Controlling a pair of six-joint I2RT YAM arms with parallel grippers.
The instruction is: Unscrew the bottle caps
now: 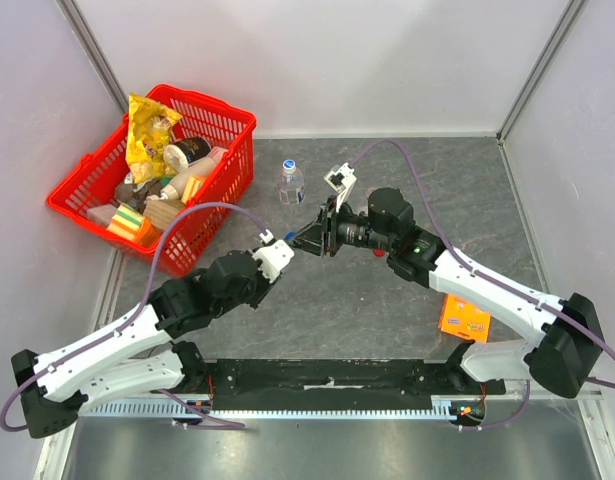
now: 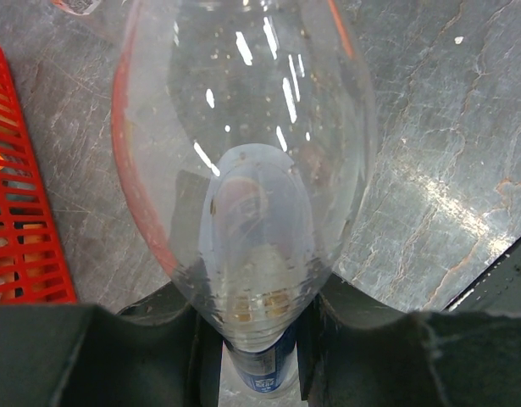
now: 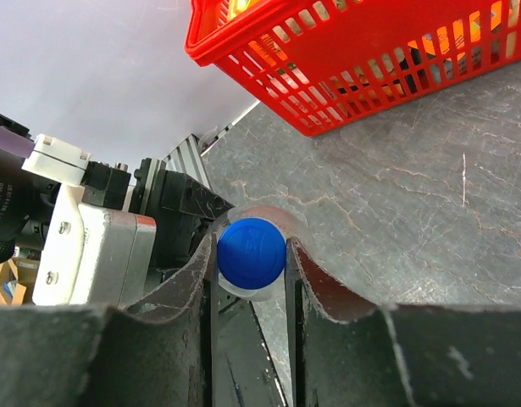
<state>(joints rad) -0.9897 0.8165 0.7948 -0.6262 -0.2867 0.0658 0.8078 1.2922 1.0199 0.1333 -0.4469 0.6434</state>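
Observation:
A small clear bottle (image 2: 243, 170) is held off the table between my two grippers. My left gripper (image 2: 256, 318) is shut on its body; a blue label (image 2: 262, 373) shows between the fingers. In the top view the left gripper (image 1: 277, 254) sits just left of the right gripper (image 1: 307, 240). My right gripper (image 3: 250, 254) is shut on the bottle's blue cap (image 3: 252, 250), one finger touching each side. The cap shows as a blue dot in the top view (image 1: 289, 240). A second clear bottle (image 1: 291, 185) with a white and blue cap stands upright behind them. The third bottle is mostly hidden under the right arm.
A red basket (image 1: 212, 103) full of snack packets and a brown-lidded jar stands at the back left; its wall also shows in the right wrist view (image 3: 345, 85) and the left wrist view (image 2: 23, 212). An orange packet (image 1: 464, 318) lies by the right arm.

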